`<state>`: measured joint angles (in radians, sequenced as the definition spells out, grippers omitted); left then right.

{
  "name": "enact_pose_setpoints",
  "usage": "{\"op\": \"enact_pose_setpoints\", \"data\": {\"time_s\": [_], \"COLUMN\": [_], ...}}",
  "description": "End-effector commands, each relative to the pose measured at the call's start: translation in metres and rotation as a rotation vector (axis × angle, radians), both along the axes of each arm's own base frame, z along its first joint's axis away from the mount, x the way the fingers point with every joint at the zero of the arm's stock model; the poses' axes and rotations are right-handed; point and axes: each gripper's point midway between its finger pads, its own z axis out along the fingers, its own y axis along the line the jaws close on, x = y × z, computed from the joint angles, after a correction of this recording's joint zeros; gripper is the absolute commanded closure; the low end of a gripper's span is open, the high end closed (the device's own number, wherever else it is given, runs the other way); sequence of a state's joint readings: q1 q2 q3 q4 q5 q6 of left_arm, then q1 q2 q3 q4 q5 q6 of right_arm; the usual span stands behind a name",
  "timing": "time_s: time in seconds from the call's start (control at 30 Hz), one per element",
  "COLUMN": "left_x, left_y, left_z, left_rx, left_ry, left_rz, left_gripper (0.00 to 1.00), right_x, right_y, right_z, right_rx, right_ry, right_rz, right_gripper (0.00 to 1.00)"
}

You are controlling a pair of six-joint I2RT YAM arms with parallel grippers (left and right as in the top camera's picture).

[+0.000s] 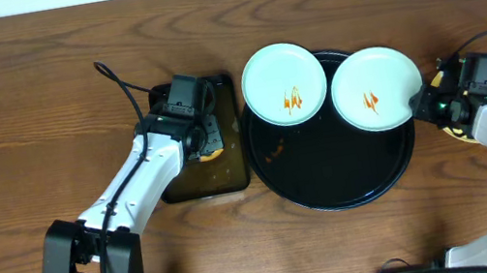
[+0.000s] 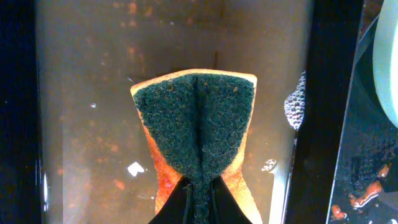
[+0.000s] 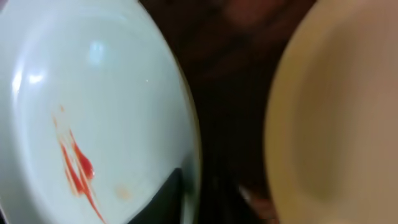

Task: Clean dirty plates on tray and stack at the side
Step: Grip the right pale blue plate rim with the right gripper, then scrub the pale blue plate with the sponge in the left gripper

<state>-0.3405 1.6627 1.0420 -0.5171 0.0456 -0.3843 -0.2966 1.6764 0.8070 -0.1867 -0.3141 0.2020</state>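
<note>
Listing the hazards you face, item by item.

1. Left tool (image 2: 198, 198): clamped narrow on the sponge (image 2: 196, 118), pinching it into a fold over the brown water of the rectangular tray (image 1: 183, 187). Hazard: the grip sits only near the middle, so hard scrubbing could, by my judgement, twist the sponge free. A soaked sponge may also drip dirty water across the counter (image 1: 24, 112) when you carry it over.

2. Right tool (image 1: 423, 106): at the outer edge of the right pale plate (image 1: 375, 86), with one finger (image 3: 168, 199) lying over the inside of the rim. Whether the jaws have bitten, you cannot tell. Hazard: a glossy rim taken at a single point. Lift too early and the plate may tip or slide out.

3. Right pale plate: on the round black tray (image 1: 339, 180), overhanging its upper right rim, with a sauce smear (image 1: 371, 100) at its centre. Hazard: the left pale plate (image 1: 284, 84) lies just beside it, and a sideways drag would knock it.

4. Cream plate (image 3: 336, 124): off the tray, just beside the right tool. Hazard: a dropped plate would land on it.
</note>
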Motion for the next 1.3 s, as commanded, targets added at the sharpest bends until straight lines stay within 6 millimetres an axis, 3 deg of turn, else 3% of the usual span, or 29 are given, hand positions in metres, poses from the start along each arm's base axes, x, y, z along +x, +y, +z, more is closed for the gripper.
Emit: {"op": "enact_pose_setpoints", "data": {"time_s": [0.0,0.1,0.33,0.5,0.63,0.8,1.0,1.27], "left_x": [-0.001,-0.001,-0.001,-0.002,-0.004,-0.007,-0.012,-0.046], "left_y": [0.004,0.004,0.004,0.002,-0.015,-0.050,-0.096,-0.175], "left_z": [-0.003,-0.003,-0.003,-0.003,-0.001,0.008,0.026,0.045], "left_rx": [0.019,0.019,0.019,0.005,-0.079,-0.205,-0.298,-0.422], "left_ry": [0.005,0.005,0.005,0.010,0.021,0.004,-0.060,-0.099], "left_rz": [-0.005,-0.005,-0.005,-0.011,-0.053,-0.181,-0.306,-0.483], "left_gripper": [0.92,0.92,0.92,0.92,0.93,0.93,0.93,0.93], "right_x": [0.007,0.007,-0.006,-0.028,-0.051,-0.066,-0.067,-0.072], "right_y": [0.003,0.003,0.014,0.034,0.056,0.063,0.076,0.097], "right_z": [0.004,0.009,0.030,0.041,0.030,0.015,0.012,0.009], "right_rx": [0.009,0.005,0.034,0.056,0.065,-0.007,-0.029,-0.045], "right_ry": [-0.015,-0.026,-0.020,0.034,0.143,0.217,0.222,0.240], "right_rz": [0.004,0.004,0.027,0.065,0.112,0.136,0.178,0.241], "right_gripper": [0.92,0.99,0.99,0.99,0.99,0.99,0.99,0.99]}}
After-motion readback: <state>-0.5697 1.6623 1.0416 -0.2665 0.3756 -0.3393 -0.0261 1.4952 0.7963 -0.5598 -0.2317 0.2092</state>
